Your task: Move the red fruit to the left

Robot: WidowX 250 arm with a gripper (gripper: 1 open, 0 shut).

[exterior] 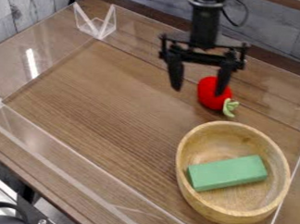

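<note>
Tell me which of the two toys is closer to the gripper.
The red fruit: it sits on the table right at the open gripper. The green block lies in the bowl, farther away.

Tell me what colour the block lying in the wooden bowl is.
Green. The block lies flat in the wooden bowl, clearest in the single camera view.

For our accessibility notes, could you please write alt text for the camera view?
An open black gripper points down over a red fruit on a wooden table with clear walls. Nearer the camera, a wooden bowl holds a green block.
</note>
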